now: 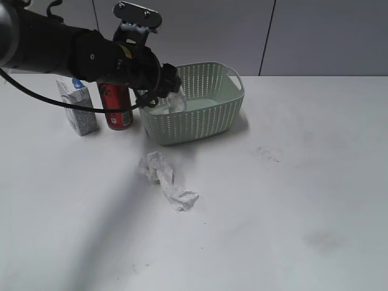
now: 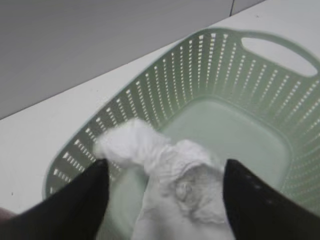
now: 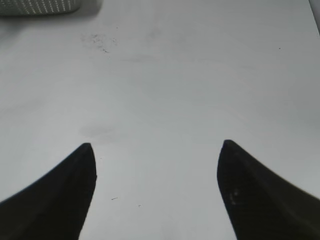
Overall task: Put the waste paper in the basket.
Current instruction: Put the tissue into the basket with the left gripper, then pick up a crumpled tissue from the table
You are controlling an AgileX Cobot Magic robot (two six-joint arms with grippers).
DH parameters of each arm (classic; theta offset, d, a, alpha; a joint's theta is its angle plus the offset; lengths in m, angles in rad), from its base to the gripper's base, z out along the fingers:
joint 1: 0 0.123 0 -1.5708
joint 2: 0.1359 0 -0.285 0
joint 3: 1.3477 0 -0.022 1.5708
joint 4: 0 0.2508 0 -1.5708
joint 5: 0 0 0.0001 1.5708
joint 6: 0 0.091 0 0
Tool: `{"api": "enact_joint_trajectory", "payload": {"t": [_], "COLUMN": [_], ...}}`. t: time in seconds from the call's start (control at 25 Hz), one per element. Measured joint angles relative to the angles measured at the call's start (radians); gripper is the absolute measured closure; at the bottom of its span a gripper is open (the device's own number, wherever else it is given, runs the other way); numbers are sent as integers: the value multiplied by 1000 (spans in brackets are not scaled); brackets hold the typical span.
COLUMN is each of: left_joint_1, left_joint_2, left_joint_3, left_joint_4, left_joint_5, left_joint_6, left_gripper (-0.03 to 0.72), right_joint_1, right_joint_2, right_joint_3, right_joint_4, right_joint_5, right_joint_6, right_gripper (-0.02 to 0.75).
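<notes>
Your left gripper (image 2: 165, 172) hangs over the pale green basket (image 1: 209, 118) at upper centre, jaws spread around 1 paper wad (image 2: 170, 185). Your right gripper (image 3: 156, 150) is open, empty. A twisted wad (image 1: 165, 180) lies mid-frame on the table (image 1: 291, 206).

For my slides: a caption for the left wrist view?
Open left gripper releasing a crumpled paper wad over the pale green basket.

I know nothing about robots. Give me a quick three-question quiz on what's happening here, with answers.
1. True or false: the left gripper is above the basket.
2. Which object stands nearest the red can? A) carton B) waste paper on the table
3. Fill in: the right gripper is ____.

Key:
1. True; a paper wad sits between its spread fingers.
2. A
3. open, over bare table
</notes>
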Motion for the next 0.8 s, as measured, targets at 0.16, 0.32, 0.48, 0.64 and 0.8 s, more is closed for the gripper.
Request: {"api": "enact_joint_trajectory", "payload": {"t": [0.16,0.32,0.48,0.64,0.8], "left_joint_1": [0,0,0,0,0], "left_joint_2": [-17,-86,-170,-228,-251], "left_joint_3": [0,-12,-92,-180,-208], "left_joint_4": [0,0,0,-5,-51], "left_joint_5": [29,112,328,574,813], "left_joint_6": [0,0,0,0,-9], "left_gripper": [58,75,99,102,104], "right_joint_1": [0,0,0,0,0], "right_joint_2": [0,0,0,0,0], "right_joint_3": [0,0,0,0,0], "right_joint_4": [0,0,0,0,0], "right_joint_5": [0,0,0,0,0], "right_joint_6": [0,0,0,0,0], "right_gripper": [167,167,167,167,167]}}
